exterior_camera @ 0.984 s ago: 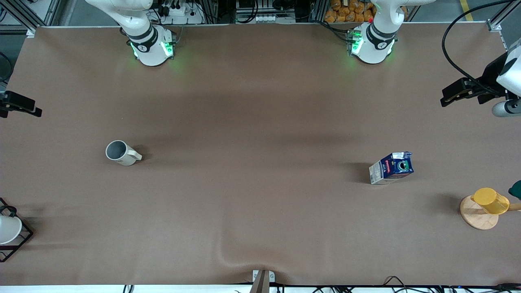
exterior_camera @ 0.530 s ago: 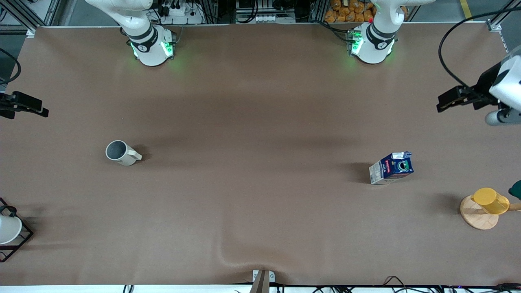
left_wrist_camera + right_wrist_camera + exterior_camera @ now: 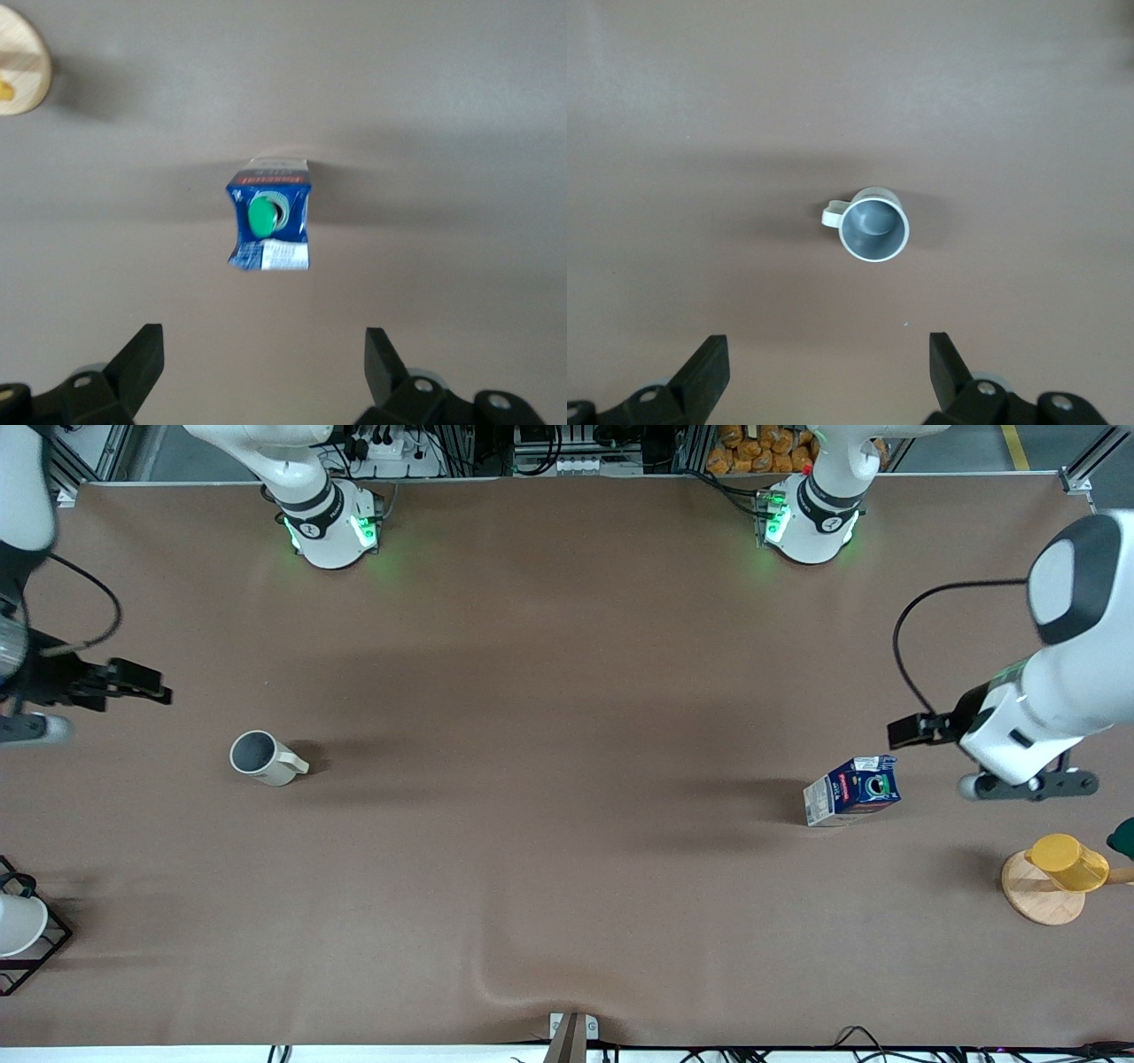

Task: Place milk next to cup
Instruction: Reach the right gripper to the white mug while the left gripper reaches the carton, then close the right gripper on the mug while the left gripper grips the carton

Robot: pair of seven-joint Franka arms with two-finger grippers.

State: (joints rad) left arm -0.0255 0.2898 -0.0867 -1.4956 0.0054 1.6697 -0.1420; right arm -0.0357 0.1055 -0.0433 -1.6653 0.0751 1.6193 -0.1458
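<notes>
The milk (image 3: 852, 790), a dark blue carton with a green cap, stands on the table toward the left arm's end. It also shows in the left wrist view (image 3: 268, 226). My left gripper (image 3: 905, 731) hangs open and empty in the air over the table beside the milk (image 3: 263, 341). The cup (image 3: 263, 758), a cream mug with a grey inside, stands toward the right arm's end, handle toward the table's middle. It also shows in the right wrist view (image 3: 873, 228). My right gripper (image 3: 152, 689) is open and empty in the air over the table near the cup (image 3: 828, 350).
A yellow cup (image 3: 1067, 862) sits on a round wooden disc (image 3: 1036, 899) at the left arm's end, nearer the front camera than the milk. A white object in a black wire rack (image 3: 18, 926) stands at the right arm's end. A fold in the brown cover (image 3: 496, 983) lies near the front edge.
Both arms have swung in from the table's ends. My left gripper has moved toward the milk and my right gripper toward the cup. Milk and cup have not moved.
</notes>
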